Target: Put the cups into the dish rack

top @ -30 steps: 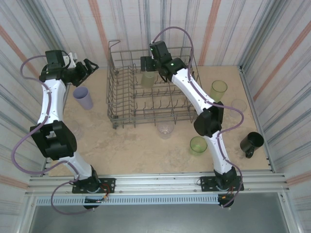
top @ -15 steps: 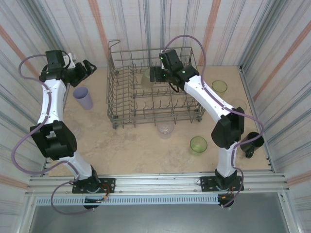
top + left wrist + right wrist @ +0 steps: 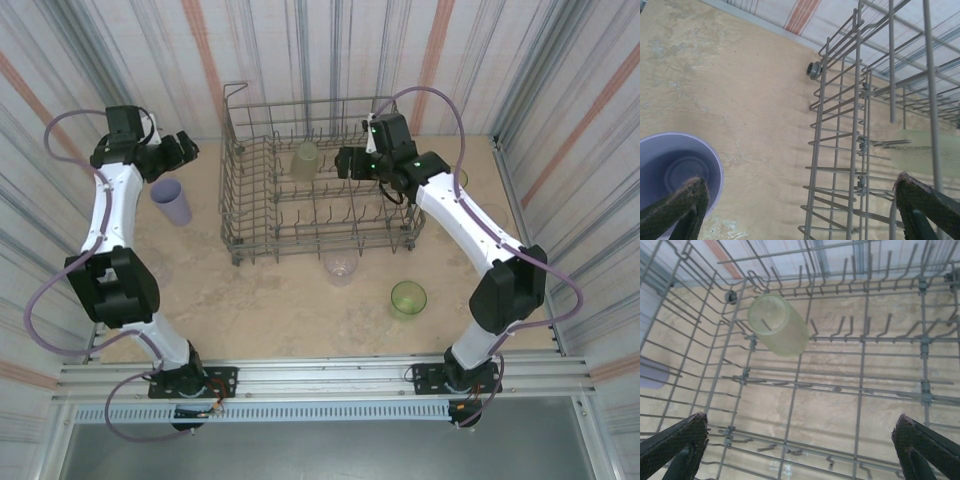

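A yellow-green cup point(image 3: 304, 161) point(image 3: 777, 325) leans among the tines near the back of the dish rack point(image 3: 300, 232), which stands at the middle of the counter point(image 3: 260, 300). The right tool point(image 3: 352, 163) point(image 3: 800, 445) hangs above the rack's right half, to the right of that cup, jaws spread wide with nothing between them. On the counter just in front of the rack stand a clear cup point(image 3: 340, 268) and a second yellow-green cup point(image 3: 407, 298). Left of the rack stands a lavender cup point(image 3: 171, 201) point(image 3: 675, 167), upright. The left tool point(image 3: 172, 152) point(image 3: 800, 210) hovers above it, jaws fully apart and empty, one finger over the cup's rim and the other over the rack's left wall.
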